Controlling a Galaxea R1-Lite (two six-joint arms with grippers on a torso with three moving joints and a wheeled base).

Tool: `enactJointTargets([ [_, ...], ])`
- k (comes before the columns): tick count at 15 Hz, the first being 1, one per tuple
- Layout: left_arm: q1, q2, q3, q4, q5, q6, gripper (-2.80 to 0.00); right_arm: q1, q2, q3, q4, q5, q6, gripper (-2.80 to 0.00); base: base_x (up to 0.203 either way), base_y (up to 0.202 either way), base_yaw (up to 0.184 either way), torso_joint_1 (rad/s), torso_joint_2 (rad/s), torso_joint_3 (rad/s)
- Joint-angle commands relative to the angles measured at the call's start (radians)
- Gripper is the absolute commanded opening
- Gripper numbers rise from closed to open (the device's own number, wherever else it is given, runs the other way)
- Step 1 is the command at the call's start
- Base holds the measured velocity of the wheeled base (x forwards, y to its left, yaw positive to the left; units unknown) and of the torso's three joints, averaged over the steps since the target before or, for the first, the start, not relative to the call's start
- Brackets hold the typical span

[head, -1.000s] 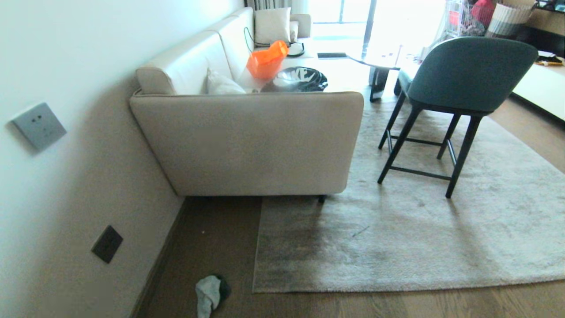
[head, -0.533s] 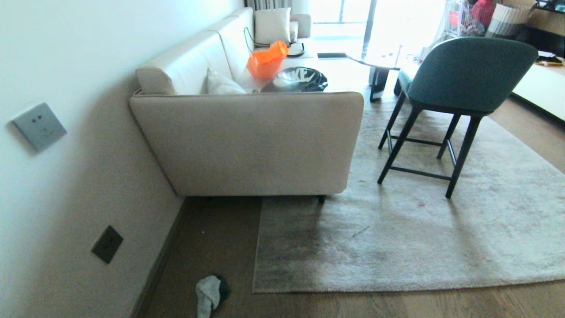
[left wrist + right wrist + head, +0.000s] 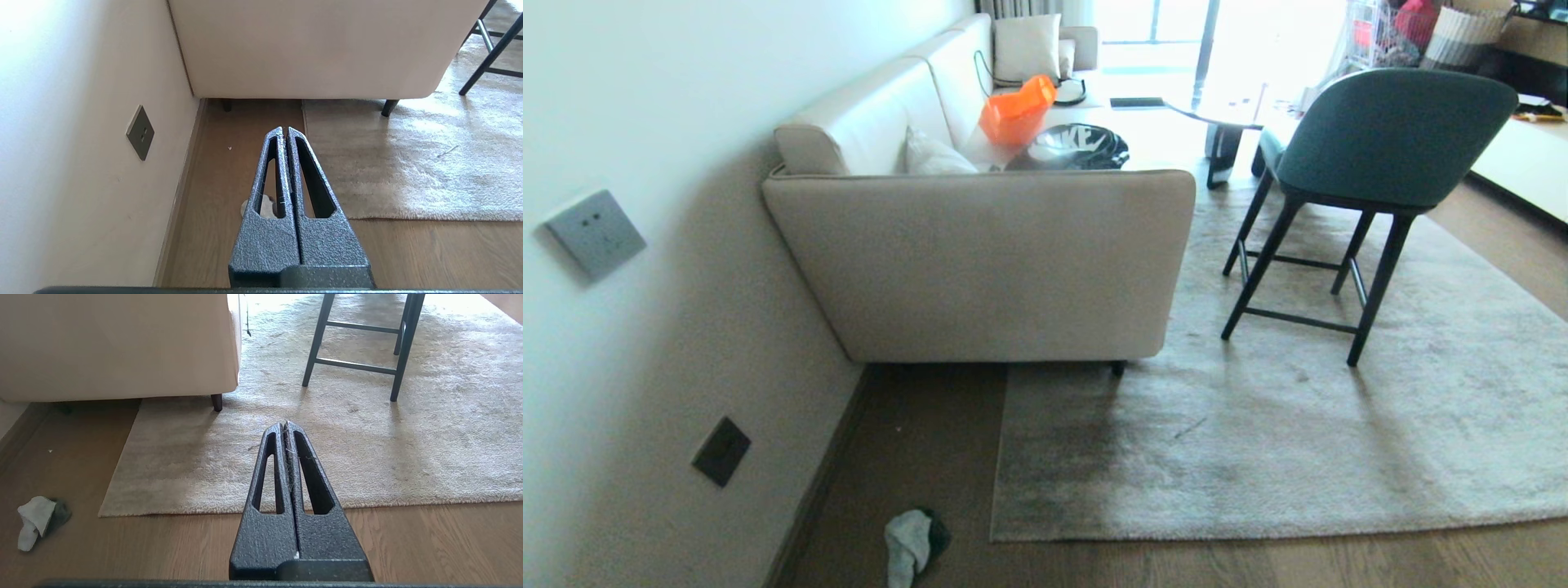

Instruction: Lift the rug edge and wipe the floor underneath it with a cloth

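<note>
The rug edge (image 3: 1258, 529) is the near hem of a big grey-beige pile rug, lying flat on the brown wood floor (image 3: 915, 441); the rug edge (image 3: 171, 510) and rug edge (image 3: 429, 218) also run across both wrist views. The cloth (image 3: 913, 543), small and grey-blue with a dark patch, lies crumpled on the floor left of the rug corner. The cloth (image 3: 36, 520) is plain in the right wrist view; the cloth (image 3: 265, 206) shows through a finger slot. My left gripper (image 3: 285, 130) and right gripper (image 3: 284, 424) hang shut and empty above the floor, outside the head view.
A beige sofa (image 3: 980, 261) stands against the wall (image 3: 645, 343), one leg on the rug's far-left corner. A teal chair (image 3: 1372, 163) with black legs stands on the rug to the right. Bare floor lies between wall and rug.
</note>
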Motion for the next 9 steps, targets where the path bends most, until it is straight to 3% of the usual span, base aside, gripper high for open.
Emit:
enactJointTargets([
  [1,0.000,0.000,0.000,0.000,0.000,-0.001,-2.80,0.000,0.001,0.000,0.001,0.000,0.001,-2.80,0.000,0.000,0.000,0.000,0.00,0.000],
  [4,0.000,0.000,0.000,0.000,0.000,-0.001,-2.80,0.000,0.001,0.000,-0.001,0.000,-0.001,-2.80,0.000,0.000,0.000,-0.001,-0.02,-0.020],
  [9,0.000,0.000,0.000,0.000,0.000,-0.001,-2.80,0.000,0.001,0.000,-0.001,0.000,0.001,-2.80,0.000,0.000,0.000,-0.023,-0.32,-0.356],
])
